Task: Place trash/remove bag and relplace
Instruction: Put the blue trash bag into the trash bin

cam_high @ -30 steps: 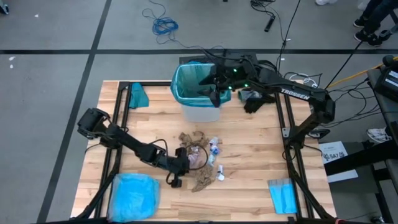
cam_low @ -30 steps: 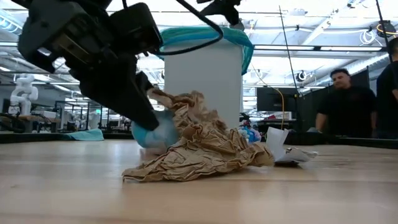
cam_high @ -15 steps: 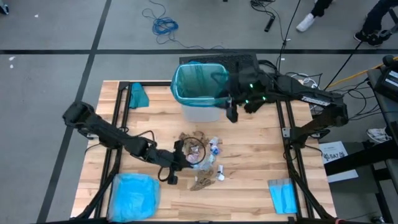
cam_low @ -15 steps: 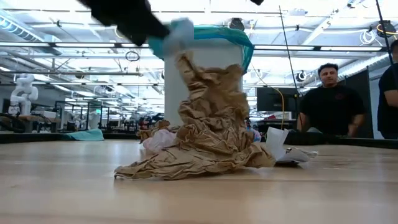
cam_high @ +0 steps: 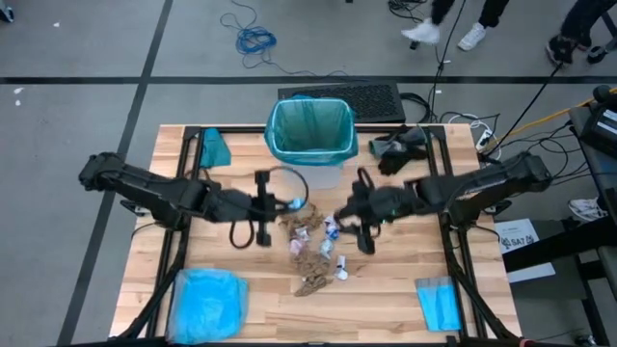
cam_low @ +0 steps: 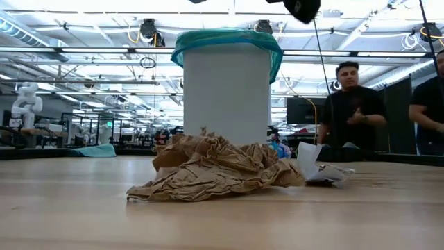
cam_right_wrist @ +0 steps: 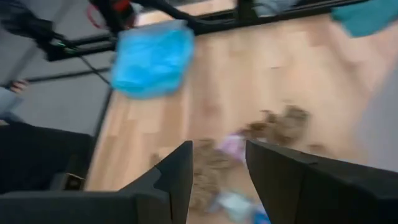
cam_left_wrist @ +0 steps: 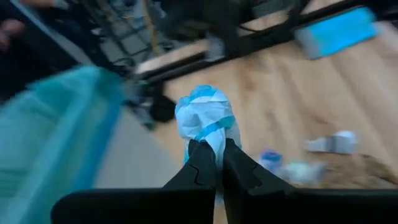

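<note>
Left claw (cam_left_wrist: pixel 213 163) clenched on white-blue wrapper (cam_left_wrist: pixel 207 121), lifted near bin with teal bag (cam_high: pixel 310 130). Right claw (cam_right_wrist: pixel 217 165) spread, empty, over trash (cam_high: pixel 310 246) on counter (cam_high: pixel 395 280). Scraps light, crushable; pinch folds

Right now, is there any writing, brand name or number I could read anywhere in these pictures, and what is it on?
None can be read for certain.
White tag beside the table's right edge, high view: dark print on it, too small to read.
Right arm: no lettering legible at this moment.
Bin, trash pile, blue bags: no print visible.
</note>
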### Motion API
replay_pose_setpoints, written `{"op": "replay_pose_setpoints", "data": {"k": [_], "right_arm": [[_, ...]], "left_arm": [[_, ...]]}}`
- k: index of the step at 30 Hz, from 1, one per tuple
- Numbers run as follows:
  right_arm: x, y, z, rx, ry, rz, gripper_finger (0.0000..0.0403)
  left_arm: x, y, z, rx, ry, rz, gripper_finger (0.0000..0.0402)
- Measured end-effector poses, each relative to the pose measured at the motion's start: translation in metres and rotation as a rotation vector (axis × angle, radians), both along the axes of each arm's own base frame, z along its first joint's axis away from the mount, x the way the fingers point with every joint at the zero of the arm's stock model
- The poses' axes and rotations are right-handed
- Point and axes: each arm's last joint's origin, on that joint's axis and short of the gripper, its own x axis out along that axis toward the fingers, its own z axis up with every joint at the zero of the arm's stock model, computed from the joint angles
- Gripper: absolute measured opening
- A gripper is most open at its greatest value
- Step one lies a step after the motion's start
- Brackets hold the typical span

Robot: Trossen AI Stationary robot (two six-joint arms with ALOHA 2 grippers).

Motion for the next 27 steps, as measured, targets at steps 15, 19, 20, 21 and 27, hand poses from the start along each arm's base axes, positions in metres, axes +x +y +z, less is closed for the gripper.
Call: {"op": "replay_pose_setpoints", "data": {"k": [15,19,20,21,27], "right_arm": [[-0.013,0.044,-0.089,0.096,-0.137,-0.057,0.0139],[-0.003,0.055,-0.102,0.102,-0.155,-0.034,0.0139],[-0.001,0.057,-0.106,0.101,-0.157,-0.028,0.0139],[0.002,0.059,-0.111,0.101,-0.156,-0.024,0.0139],[0.014,0.065,-0.137,0.089,-0.132,-0.012,0.0139]], "left_arm": [[-0.002,0.096,0.054,0.106,-0.056,0.207,0.0005],[-0.007,0.127,0.048,0.013,-0.02,0.219,0.0005],[-0.007,0.135,0.046,-0.018,-0.017,0.222,0.0005],[-0.008,0.141,0.044,-0.047,-0.013,0.227,0.0005],[-0.006,0.16,0.035,-0.109,0.016,0.213,0.0078]]}}
